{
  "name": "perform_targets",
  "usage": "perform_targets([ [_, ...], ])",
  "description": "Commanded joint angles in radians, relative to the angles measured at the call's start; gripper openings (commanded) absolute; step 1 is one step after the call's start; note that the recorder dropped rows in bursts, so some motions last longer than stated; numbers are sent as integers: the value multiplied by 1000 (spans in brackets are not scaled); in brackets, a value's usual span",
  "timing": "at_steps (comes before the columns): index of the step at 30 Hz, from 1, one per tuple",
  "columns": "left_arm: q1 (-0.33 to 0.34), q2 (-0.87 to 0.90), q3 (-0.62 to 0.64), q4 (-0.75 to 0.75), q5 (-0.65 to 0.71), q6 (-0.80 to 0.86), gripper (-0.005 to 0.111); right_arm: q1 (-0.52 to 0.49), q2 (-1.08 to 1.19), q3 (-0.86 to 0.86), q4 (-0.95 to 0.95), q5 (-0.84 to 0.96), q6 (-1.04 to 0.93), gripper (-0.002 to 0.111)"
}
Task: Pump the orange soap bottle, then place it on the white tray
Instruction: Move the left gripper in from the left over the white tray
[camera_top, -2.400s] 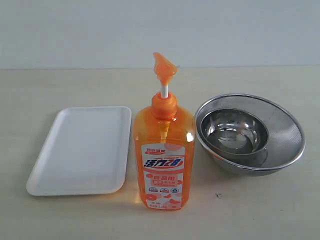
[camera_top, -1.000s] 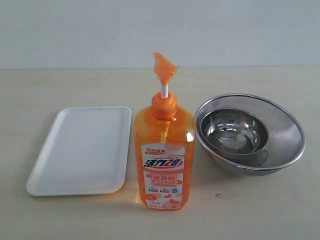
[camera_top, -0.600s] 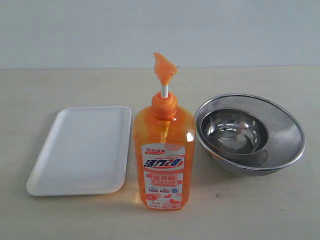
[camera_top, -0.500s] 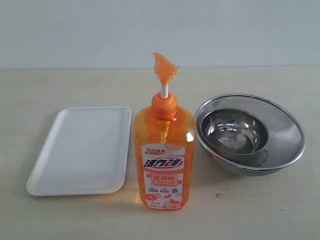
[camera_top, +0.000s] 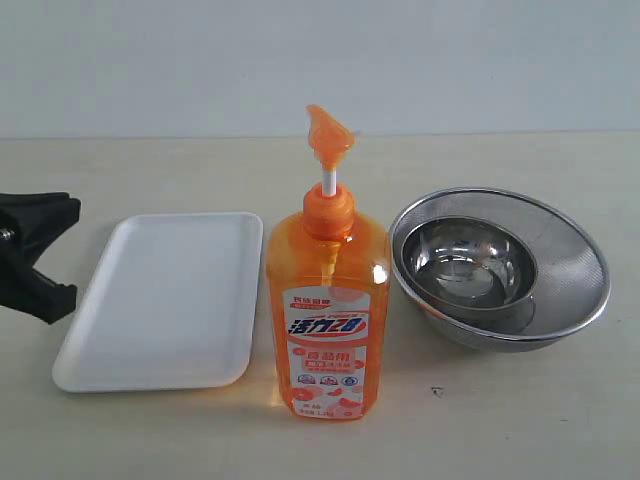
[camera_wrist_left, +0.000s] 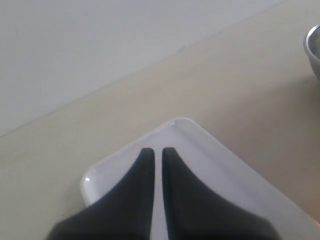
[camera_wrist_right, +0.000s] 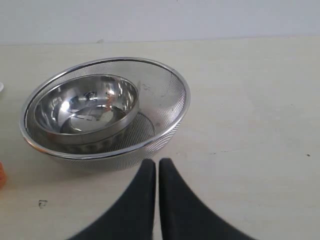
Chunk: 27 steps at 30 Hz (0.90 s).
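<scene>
Upright orange soap bottle on a table, between a tray and nested steel bowls.
The tall translucent orange soap bottle (camera_top: 328, 300) stood on the pale beige table (camera_top: 500, 420), its long axis vertical. Its orange pump head (camera_top: 328, 135) was on top and its white-and-orange label (camera_top: 328, 350) faced the camera. It stood just beside the right edge of the flat white tray (camera_top: 160, 300), not on it. On the bottle's other side, a round steel mesh strainer (camera_top: 580, 260) held a smaller polished steel bowl (camera_top: 465, 262). The black left gripper (camera_wrist_left: 154, 150) hung at the tray's far-left side, its jaws pressed together with only a thin slit between them and nothing held. The black right gripper (camera_wrist_right: 152, 162) was likewise closed on nothing and pointed toward the strainer.
</scene>
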Motion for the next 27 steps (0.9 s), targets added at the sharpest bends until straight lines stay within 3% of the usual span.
perform_targets([
  [1, -8, 45, 7, 63, 22, -7, 5, -7, -5, -1, -3, -13, 0, 0],
  [5, -8, 52, 29, 86, 12, -26, 5, -7, -5, -1, -3, -13, 0, 0],
  [11, -4, 52, 62, 328, -98, -178, 5, -7, -5, -1, -3, -13, 0, 0],
  [27, 134, 63, 62, 544, -330, -284, 5, -7, -5, -1, -3, -13, 0, 0],
])
